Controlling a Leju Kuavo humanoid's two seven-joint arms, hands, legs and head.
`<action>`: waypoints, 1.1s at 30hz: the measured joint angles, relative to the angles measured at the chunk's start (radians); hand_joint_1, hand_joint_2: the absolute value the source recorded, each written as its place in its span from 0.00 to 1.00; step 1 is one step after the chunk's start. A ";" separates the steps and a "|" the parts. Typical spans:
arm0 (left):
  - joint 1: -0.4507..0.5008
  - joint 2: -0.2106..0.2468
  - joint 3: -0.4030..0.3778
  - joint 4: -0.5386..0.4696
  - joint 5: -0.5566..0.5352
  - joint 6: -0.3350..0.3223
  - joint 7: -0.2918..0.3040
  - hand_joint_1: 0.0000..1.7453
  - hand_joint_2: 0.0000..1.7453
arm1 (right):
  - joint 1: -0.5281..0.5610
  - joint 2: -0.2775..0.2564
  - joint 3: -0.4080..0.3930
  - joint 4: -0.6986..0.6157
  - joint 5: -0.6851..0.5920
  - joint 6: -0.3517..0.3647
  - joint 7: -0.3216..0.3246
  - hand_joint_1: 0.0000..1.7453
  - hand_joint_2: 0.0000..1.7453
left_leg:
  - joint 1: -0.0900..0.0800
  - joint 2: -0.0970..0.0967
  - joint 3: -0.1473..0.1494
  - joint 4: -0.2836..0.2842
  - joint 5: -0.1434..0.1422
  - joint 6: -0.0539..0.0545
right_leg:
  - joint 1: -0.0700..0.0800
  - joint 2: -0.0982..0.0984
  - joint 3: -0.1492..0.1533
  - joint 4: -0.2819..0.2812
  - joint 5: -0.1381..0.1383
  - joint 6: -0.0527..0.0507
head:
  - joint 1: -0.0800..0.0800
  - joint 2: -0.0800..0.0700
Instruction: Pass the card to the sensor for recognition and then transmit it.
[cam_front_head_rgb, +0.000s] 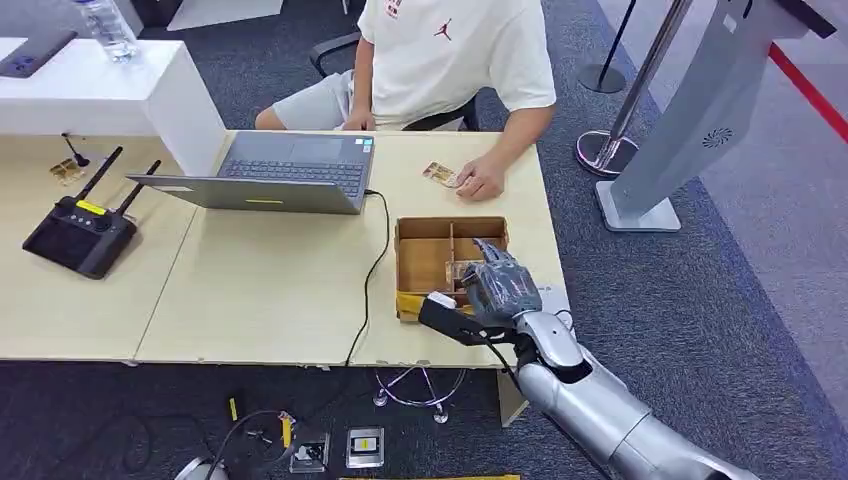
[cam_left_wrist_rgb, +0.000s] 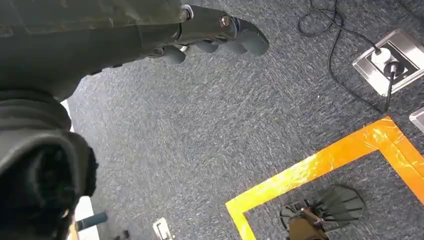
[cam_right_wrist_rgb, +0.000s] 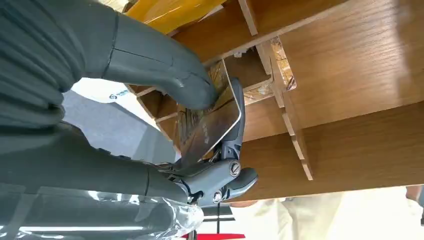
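My right hand (cam_front_head_rgb: 498, 282) reaches into the brown divided box (cam_front_head_rgb: 420, 232) at the table's right end. In the right wrist view a shiny card (cam_right_wrist_rgb: 212, 122) is pinched between its thick thumb (cam_right_wrist_rgb: 165, 70) and darker fingers (cam_right_wrist_rgb: 235, 120), just above the box's dividers. More cards stand in a slot (cam_right_wrist_rgb: 277, 67) beyond it. A second card (cam_front_head_rgb: 440, 174) lies on the table by a seated person's hand (cam_front_head_rgb: 482, 181). My left hand (cam_left_wrist_rgb: 220, 35) hangs over the carpet with its fingers open and nothing in them.
A person in a white shirt (cam_front_head_rgb: 450, 55) sits across the table. An open laptop (cam_front_head_rgb: 275, 172) with a black cable (cam_front_head_rgb: 375, 270) sits left of the box. A black controller (cam_front_head_rgb: 80, 232) lies far left. A grey kiosk stand (cam_front_head_rgb: 690, 130) rises at the right.
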 joint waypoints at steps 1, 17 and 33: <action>0.000 0.000 0.000 -0.001 0.000 0.000 0.000 0.00 0.00 | 0.000 0.000 0.000 0.000 0.000 0.000 -0.001 1.00 1.00 | 0.000 0.000 0.000 0.000 0.000 0.000 | 0.000 0.000 0.000 0.000 0.000 0.000 | 0.000 0.000; -0.004 -0.002 0.002 -0.002 -0.015 0.000 0.000 0.00 0.00 | -0.007 0.019 0.013 0.023 0.020 -0.020 -0.012 1.00 1.00 | 0.000 0.000 0.000 0.000 0.000 0.000 | 0.000 0.001 0.000 0.000 0.000 0.000 | 0.000 0.000; -0.020 -0.007 0.004 0.008 -0.049 0.000 -0.027 0.00 0.00 | -0.084 -0.006 -0.017 -0.045 0.171 -0.144 0.064 1.00 1.00 | 0.000 0.001 0.001 0.000 0.000 0.000 | 0.000 0.001 0.000 0.000 0.001 0.000 | 0.000 0.000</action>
